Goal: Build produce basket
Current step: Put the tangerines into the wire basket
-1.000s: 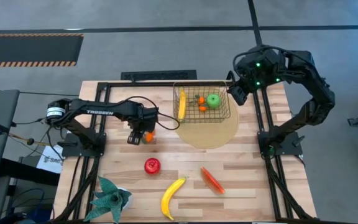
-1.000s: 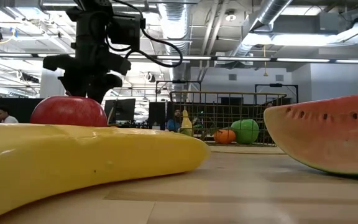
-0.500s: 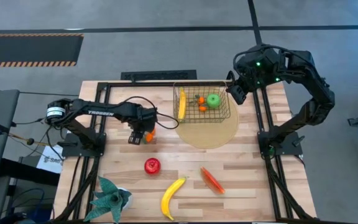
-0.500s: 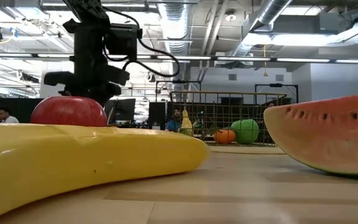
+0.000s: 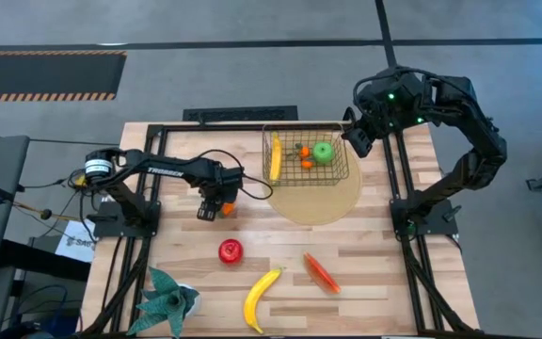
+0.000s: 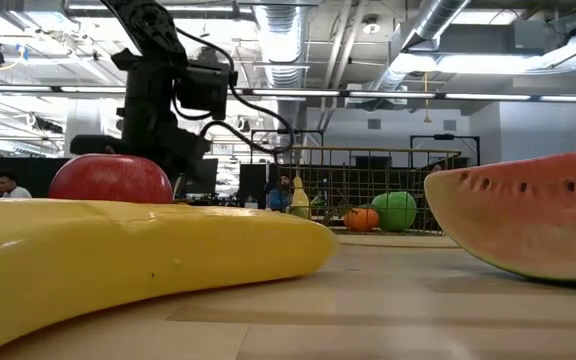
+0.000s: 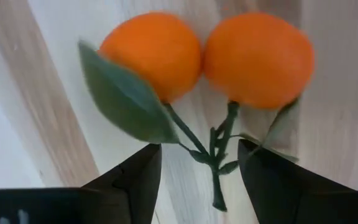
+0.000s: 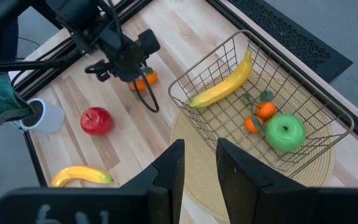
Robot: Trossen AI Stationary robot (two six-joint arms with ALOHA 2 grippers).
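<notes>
**Left claw spread over the loose oranges**

A red apple (image 5: pixel 231 250), a banana (image 5: pixel 261 298), a watermelon slice (image 5: pixel 321 272) and a potted plant (image 5: pixel 167 299) lie loose on the table (image 5: pixel 374 273). The basket (image 5: pixel 305 158) sits on a round mat (image 5: pixel 323 202), holding a second banana (image 5: pixel 275 158), a green apple (image 5: pixel 323 152) and small oranges (image 5: pixel 303 151). The left gripper (image 5: pixel 211 208) hangs spread around an orange pair (image 7: pixel 207 56) beside the basket. The right gripper (image 8: pixel 196 163) waits above the basket, fingers slightly parted, empty.

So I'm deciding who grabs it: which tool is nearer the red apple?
Left. The left tool hovers over the orange cluster, just beyond the red apple. The right tool waits past the basket, across the table.
</notes>
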